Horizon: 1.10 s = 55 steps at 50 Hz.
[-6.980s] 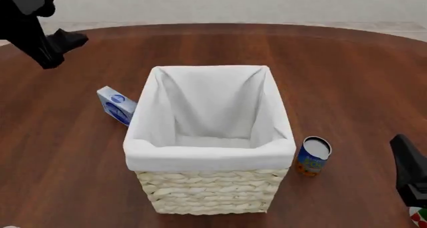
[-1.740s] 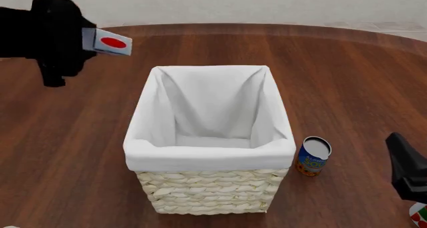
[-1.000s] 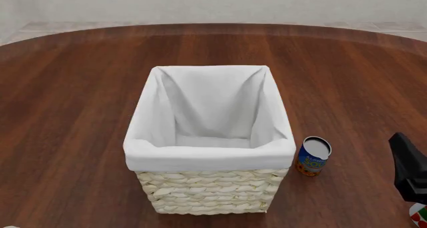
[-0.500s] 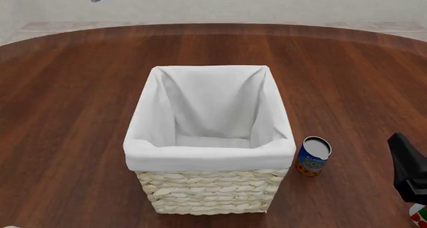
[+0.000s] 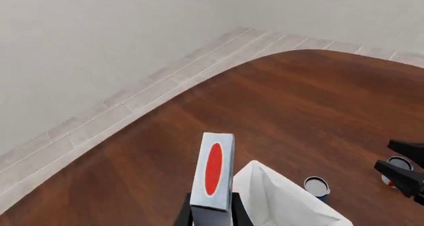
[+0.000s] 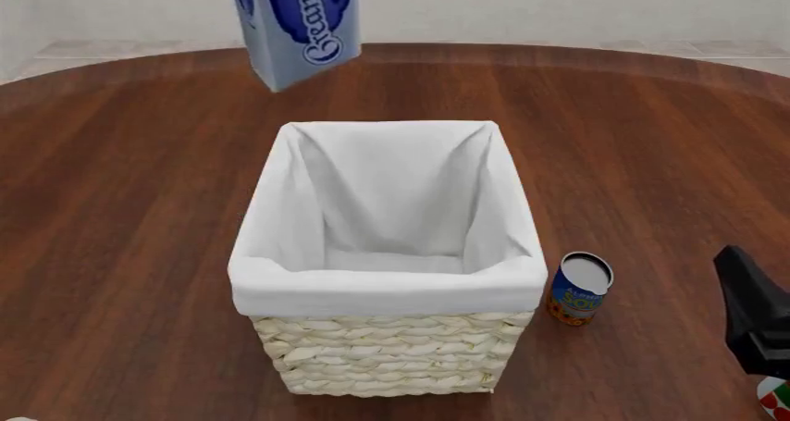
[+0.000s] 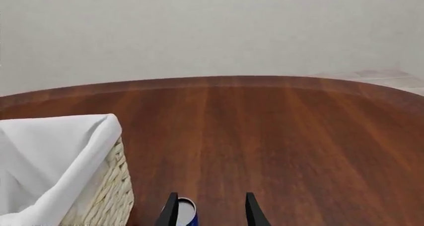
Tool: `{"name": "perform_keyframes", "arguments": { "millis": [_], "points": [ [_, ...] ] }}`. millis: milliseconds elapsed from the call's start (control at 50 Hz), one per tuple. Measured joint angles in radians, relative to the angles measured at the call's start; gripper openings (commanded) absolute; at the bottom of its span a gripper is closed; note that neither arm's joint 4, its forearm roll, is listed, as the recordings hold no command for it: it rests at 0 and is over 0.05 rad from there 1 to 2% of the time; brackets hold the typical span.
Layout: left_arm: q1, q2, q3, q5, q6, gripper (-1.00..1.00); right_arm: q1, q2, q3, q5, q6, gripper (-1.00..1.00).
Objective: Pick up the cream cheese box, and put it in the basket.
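Pale blue cream cheese box, clamped in our left hand, has swung back into view above the basket, ready to lower.

Blue-and-orange can upright on the dark wooden table, silver lid up. Red-white-green object cut off at the corner.

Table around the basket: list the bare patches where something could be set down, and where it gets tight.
Bare wood lies left of the basket, beyond its far rim, and on the far right. It is tight at the near right, where the can stands close to the basket and the right hand hangs nearby.
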Motion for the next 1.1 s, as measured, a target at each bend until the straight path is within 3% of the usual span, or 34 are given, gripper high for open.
{"name": "perform_keyframes", "arguments": {
  "millis": [560,1100],
  "points": [
    [-0.123,0.097,0.112,-0.153,-0.087,-1.0,0.002,-0.002,0.0,0.001,0.003,1.0],
    [-0.128,0.161,0.223,-0.265,-0.09,-1.0,0.004,0.004,0.0,-0.002,0.005,1.0]
  ]
}}
